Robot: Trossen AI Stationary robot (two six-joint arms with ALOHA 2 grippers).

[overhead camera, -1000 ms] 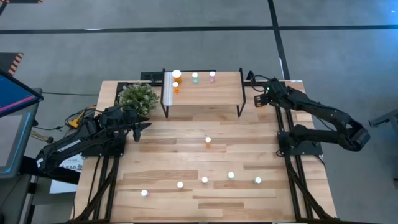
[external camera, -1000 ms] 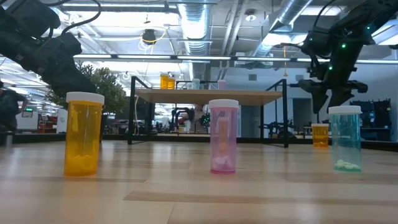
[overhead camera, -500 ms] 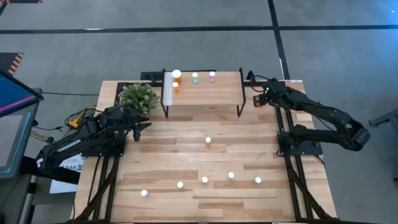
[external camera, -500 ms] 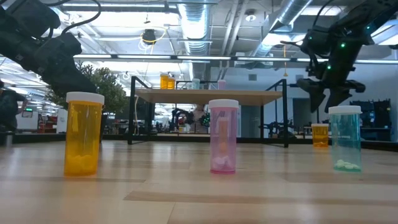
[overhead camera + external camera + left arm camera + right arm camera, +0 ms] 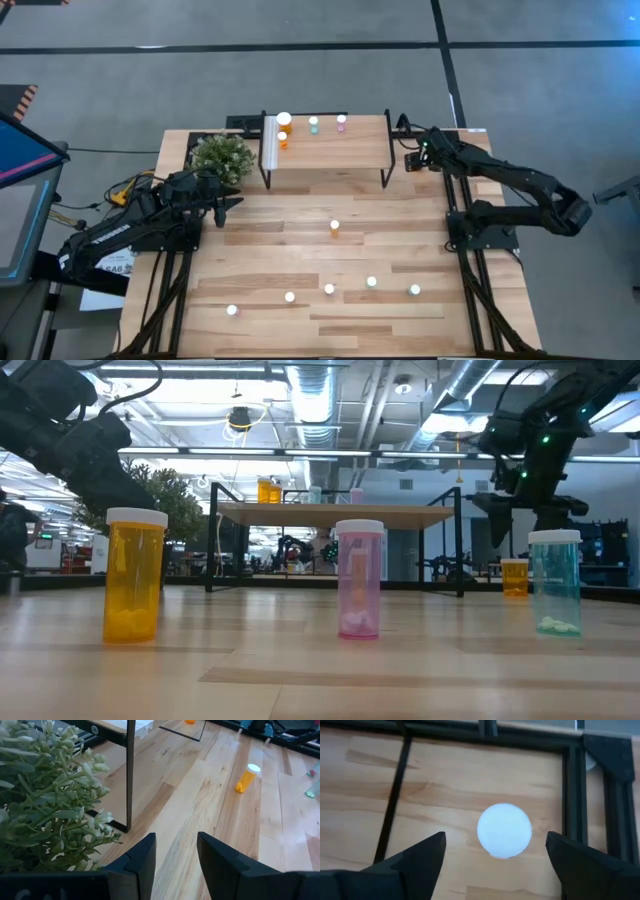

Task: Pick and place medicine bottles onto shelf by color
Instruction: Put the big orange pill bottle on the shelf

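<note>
The shelf [image 5: 325,150] stands at the table's far middle with several medicine bottles at its far edge: two orange ones [image 5: 283,132], a green one [image 5: 313,124] and a pink one [image 5: 341,122]. Loose bottles stand upright on the table: an orange one [image 5: 334,229] mid-table and several [image 5: 329,289] near the front edge. My right gripper [image 5: 411,158] is open above a bottle standing right of the shelf. Its white cap [image 5: 504,830] shows between the fingers without touching them, and its body looks orange in the low view [image 5: 515,576]. My left gripper [image 5: 175,855] is open and empty beside the plant.
A potted green plant [image 5: 221,155] stands at the shelf's left, close to my left gripper. The shelf's black legs [image 5: 387,175] stand next to my right gripper. The dark frame at the table's right edge [image 5: 572,780] runs close to the bottle. Bare wood [image 5: 290,250] lies mid-table.
My right gripper has shifted a little toward the shelf and the table's far edge, staying open above the bottle. The bottles have not moved.
</note>
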